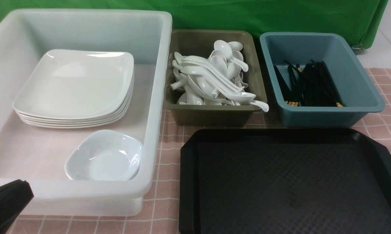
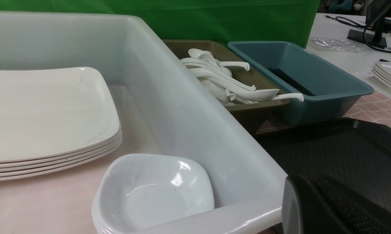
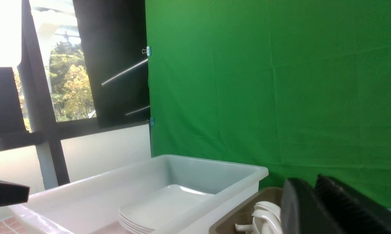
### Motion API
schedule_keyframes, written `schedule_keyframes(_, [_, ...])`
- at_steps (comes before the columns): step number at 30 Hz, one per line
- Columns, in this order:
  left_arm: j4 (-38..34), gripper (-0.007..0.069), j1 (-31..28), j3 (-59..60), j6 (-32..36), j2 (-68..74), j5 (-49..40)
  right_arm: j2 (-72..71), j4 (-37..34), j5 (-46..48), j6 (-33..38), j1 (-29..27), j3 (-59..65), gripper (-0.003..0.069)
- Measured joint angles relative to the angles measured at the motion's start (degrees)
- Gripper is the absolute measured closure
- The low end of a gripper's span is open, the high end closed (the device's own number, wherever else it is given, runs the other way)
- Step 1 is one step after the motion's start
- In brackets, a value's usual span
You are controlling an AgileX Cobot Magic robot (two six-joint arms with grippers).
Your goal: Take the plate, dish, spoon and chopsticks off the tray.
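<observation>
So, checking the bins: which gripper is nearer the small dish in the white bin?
Left. The left gripper is at the white bin's near wall, just by the small dish; the right gripper is farther, back out of the front view.

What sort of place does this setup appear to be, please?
Probably a lab mock-up of a canteen dish-return station: sorting bins of plates, spoons and chopsticks behind a tray, against a clipped-up green backdrop.
</observation>
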State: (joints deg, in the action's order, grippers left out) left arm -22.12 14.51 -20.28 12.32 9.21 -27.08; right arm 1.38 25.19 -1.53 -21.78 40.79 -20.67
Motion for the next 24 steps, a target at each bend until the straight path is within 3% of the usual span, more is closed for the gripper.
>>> schedule_keyframes(11, [5.9,0.0627,-0.9,1.7,0.1,-0.5,3.8,0.0,0.0,0.0,0.0,0.0,0.0,0.0508])
schedule_keyframes(17, [12.6,0.0627,-8.5,13.5,-0.7,-6.6,17.5,0.0,0.0,0.0,0.0,0.0,0.0,0.0496])
schedule_keyframes(24, [15.3,0.0627,-14.9,20.6,-0.7,-9.2,19.4,0.0,0.0,0.0,0.0,0.0,0.0,0.0484])
